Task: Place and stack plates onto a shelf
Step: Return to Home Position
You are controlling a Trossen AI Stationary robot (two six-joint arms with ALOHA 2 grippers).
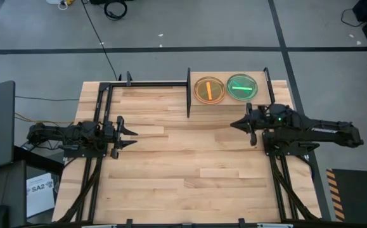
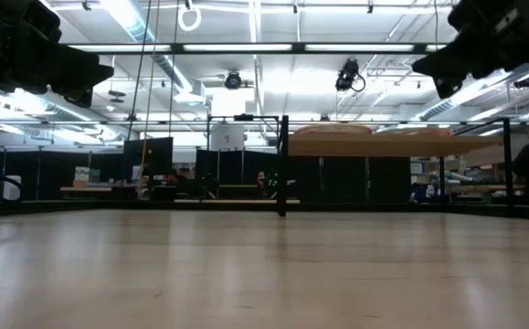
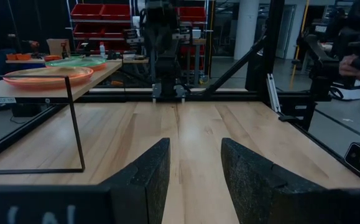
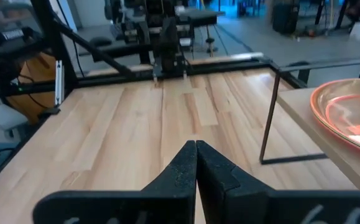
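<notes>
I saw the right gripper hovering over the tabletop, its fingers pressed together on nothing. Just off its right side stood the shelf, bearing two stacks of plates: the orange-topped stack and beside it the green-topped stack. The left gripper faced it, well apart, fingers spread and empty.

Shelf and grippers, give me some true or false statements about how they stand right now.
1. An orange plate and a green plate lie side by side on the shelf. True.
2. The left gripper is shut. False: its fingers are apart.
3. The right gripper holds a plate. False: it is shut on nothing.
4. Both grippers are over the table, off the shelf. True.
</notes>
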